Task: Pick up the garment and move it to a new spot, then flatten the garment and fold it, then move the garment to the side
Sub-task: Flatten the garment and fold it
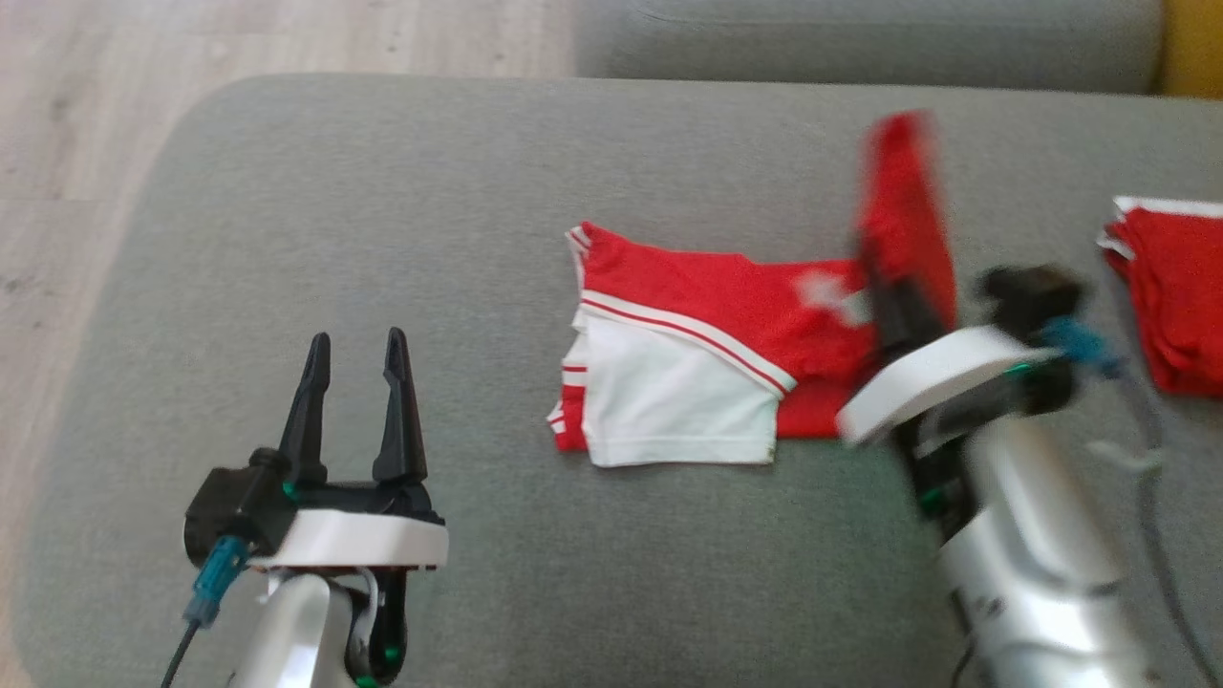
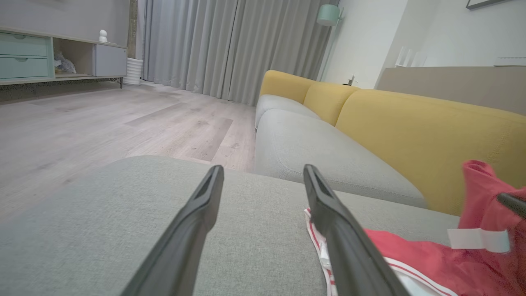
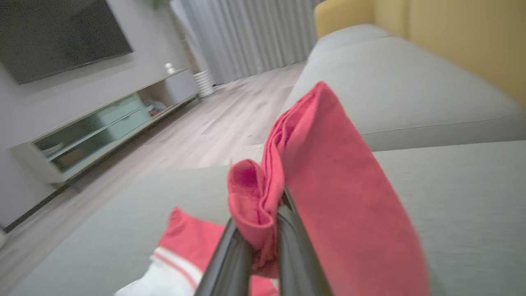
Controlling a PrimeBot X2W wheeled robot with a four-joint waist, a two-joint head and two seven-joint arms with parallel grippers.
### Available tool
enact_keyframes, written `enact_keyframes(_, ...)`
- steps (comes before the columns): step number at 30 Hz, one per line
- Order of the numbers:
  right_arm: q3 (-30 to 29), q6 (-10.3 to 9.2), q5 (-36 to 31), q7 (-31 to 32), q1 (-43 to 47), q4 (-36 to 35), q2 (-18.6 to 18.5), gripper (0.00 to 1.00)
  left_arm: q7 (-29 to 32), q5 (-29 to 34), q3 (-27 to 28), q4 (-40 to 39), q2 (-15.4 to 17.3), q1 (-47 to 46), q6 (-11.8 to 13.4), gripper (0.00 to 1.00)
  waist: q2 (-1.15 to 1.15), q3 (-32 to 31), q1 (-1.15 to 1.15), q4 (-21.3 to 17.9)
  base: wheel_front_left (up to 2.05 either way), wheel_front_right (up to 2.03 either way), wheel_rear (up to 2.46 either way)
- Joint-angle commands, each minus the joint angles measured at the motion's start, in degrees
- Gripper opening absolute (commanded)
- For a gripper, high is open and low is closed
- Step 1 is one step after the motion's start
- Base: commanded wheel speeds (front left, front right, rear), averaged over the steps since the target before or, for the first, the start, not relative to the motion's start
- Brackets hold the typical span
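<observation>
The garment (image 1: pixel 707 358) is a red and white shirt, partly folded, lying mid-cushion on the grey sofa seat (image 1: pixel 382 220). My right gripper (image 1: pixel 893 287) is shut on the garment's right edge and holds that red flap (image 1: pixel 903 191) lifted above the rest. In the right wrist view the red cloth (image 3: pixel 328 197) is bunched between the two fingers (image 3: pixel 230 259) and drapes over them. My left gripper (image 1: pixel 355 363) stands open over bare cushion to the left of the garment, touching nothing. In the left wrist view its fingers (image 2: pixel 197 218) are spread wide, with the garment (image 2: pixel 415 255) at lower right.
A second red garment (image 1: pixel 1180 296) lies folded at the right edge of the cushion. Wooden floor (image 1: pixel 96 124) lies beyond the cushion's left and far edges. Another grey seat (image 2: pixel 320 152) with yellow backrests (image 2: pixel 423 135) stands behind. A TV cabinet (image 2: pixel 49 57) stands across the room.
</observation>
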Motion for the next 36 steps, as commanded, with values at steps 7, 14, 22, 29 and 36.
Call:
enact_keyframes(7, 16.21, 0.37, 6.18, -0.08, 0.50, -2.22, -0.03, 0.00, -0.36, -0.65, 0.07, -2.02, 0.13, -0.54, 0.30, 1.00, 0.00, -1.27, 0.00, 4.54, 0.00, 0.00, 0.00)
enact_keyframes(14, 21.02, 0.37, 8.30, -1.15, -1.75, 2.61, -0.03, 0.00, -0.36, -1.35, -1.45, -1.77, 0.13, -0.66, 0.46, 1.00, 0.00, -0.72, 0.00, 8.41, 0.00, 0.00, 0.00)
enact_keyframes(22, 23.49, 0.37, 10.42, -2.95, -4.07, 9.91, -0.03, 0.00, -0.36, -1.92, -2.40, -1.49, 0.13, -0.66, 0.79, 1.00, 0.00, 0.34, 0.00, 12.58, 0.00, 0.00, 0.00)
enact_keyframes(29, 27.77, 0.37, 14.09, -4.77, -5.52, 12.35, -0.03, 1.00, -0.36, -2.06, -2.10, -1.49, 0.13, -0.43, 0.90, 1.00, 0.00, 0.93, 0.00, 12.79, 0.00, 0.00, 0.00)
enact_keyframes(36, 27.05, 0.37, 13.48, -9.25, -7.50, 12.59, -0.03, 1.00, -0.36, -1.00, -0.05, -1.87, 0.13, -0.55, 0.40, 1.00, 0.00, -0.40, 0.00, 8.69, 0.00, 0.00, 0.00)
